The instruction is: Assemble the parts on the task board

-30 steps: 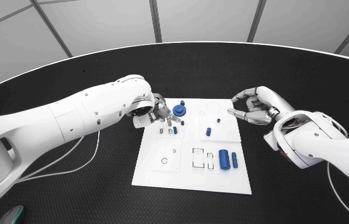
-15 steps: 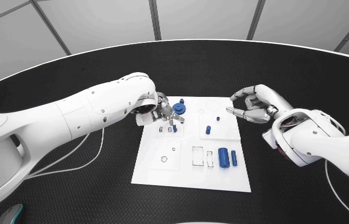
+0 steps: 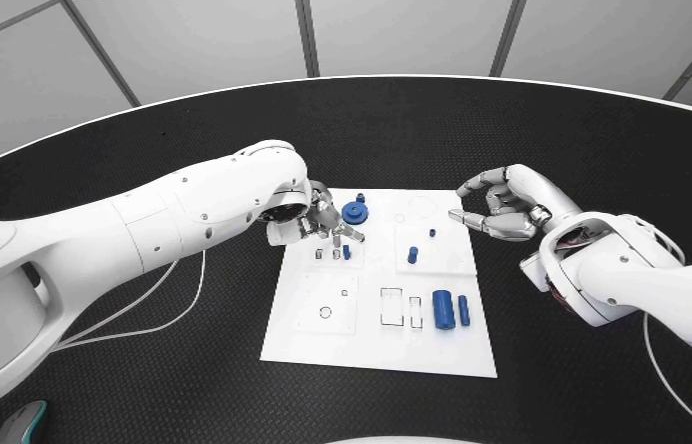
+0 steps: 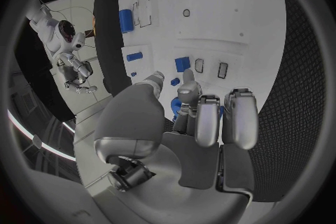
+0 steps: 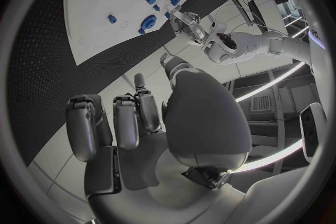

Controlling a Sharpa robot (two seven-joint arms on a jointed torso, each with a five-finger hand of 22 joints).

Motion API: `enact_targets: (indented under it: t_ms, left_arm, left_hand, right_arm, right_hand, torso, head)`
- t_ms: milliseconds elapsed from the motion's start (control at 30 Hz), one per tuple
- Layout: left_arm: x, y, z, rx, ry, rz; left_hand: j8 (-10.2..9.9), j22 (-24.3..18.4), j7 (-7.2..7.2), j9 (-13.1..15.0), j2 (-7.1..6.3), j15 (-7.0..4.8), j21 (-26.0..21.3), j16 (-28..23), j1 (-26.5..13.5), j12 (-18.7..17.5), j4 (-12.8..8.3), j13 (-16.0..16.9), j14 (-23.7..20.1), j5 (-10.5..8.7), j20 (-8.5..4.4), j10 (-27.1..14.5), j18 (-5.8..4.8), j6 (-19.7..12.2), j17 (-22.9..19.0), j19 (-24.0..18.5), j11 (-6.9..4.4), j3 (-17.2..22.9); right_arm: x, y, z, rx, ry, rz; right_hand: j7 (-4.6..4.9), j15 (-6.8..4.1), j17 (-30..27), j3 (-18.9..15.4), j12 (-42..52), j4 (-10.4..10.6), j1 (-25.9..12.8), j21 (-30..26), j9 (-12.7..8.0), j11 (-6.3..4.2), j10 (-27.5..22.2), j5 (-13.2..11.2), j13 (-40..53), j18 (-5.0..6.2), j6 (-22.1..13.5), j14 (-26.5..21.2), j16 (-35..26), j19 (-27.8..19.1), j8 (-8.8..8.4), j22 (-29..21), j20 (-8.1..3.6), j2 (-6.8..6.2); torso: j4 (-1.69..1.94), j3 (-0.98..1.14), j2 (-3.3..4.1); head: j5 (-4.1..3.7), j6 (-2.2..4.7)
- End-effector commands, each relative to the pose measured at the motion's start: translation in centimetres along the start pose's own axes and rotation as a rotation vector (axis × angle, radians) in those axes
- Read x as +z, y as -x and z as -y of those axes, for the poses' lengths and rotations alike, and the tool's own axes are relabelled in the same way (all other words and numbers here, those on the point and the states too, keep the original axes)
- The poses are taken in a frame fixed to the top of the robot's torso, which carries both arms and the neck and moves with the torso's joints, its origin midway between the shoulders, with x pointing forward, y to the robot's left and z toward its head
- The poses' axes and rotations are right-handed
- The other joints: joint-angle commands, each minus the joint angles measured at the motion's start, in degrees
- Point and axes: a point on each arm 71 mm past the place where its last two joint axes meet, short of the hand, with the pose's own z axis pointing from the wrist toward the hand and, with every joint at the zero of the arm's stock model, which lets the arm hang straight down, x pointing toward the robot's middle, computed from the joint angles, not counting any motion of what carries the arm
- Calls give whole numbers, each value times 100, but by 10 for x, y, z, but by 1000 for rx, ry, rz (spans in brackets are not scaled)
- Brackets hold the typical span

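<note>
Glossy white arms (image 3: 159,224), silver jointed fingers (image 4: 208,120), trailing white cable (image 3: 137,314).

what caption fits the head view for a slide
Left hand reaches in beside the blue parts at the task board's far-left corner; right hand hovers, fingers curled, off its right edge.

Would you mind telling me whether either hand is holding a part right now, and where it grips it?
The right hand holds nothing. The left hand is beside the round blue part, but a grip cannot be told.

black table (image 3: 173,364); white task board (image 3: 339,349) lies flat mid-table
</note>
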Motion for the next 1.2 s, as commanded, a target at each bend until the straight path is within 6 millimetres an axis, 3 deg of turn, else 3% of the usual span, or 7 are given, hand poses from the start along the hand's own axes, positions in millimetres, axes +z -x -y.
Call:
enact_targets:
  t_ms: [33,1200]
  left_arm:
    - [0,0,-2,2,29,-2]
    - [7,-2,5,60,54,-45]
  left_hand:
    - [32,280,0,12,22,-37,19,-6,36,26,-2,17,393,-16,15,-20,-101,-14,658,41,-11,-37]
    - [82,274,-16,108,158,-50,14,-9,171,7,-9,-27,394,-8,7,-45,-99,-22,659,33,-27,-13]
  right_arm:
    - [0,0,0,0,0,-1]
    - [2,-3,-2,0,1,-9]
  right_hand:
    - [7,-29,875,-27,-28,33,76,-31,-9,-31,10,35,480,-54,45,448,-38,515,46,1443,-45,8]
    - [5,-31,879,-35,-26,48,87,-30,-10,-34,13,51,481,-54,53,449,-37,516,55,1444,-47,22]
  torso:
    - [4,0,-2]
    - [-6,15,7]
  head:
    - [-3,-1]
    - [8,-11]
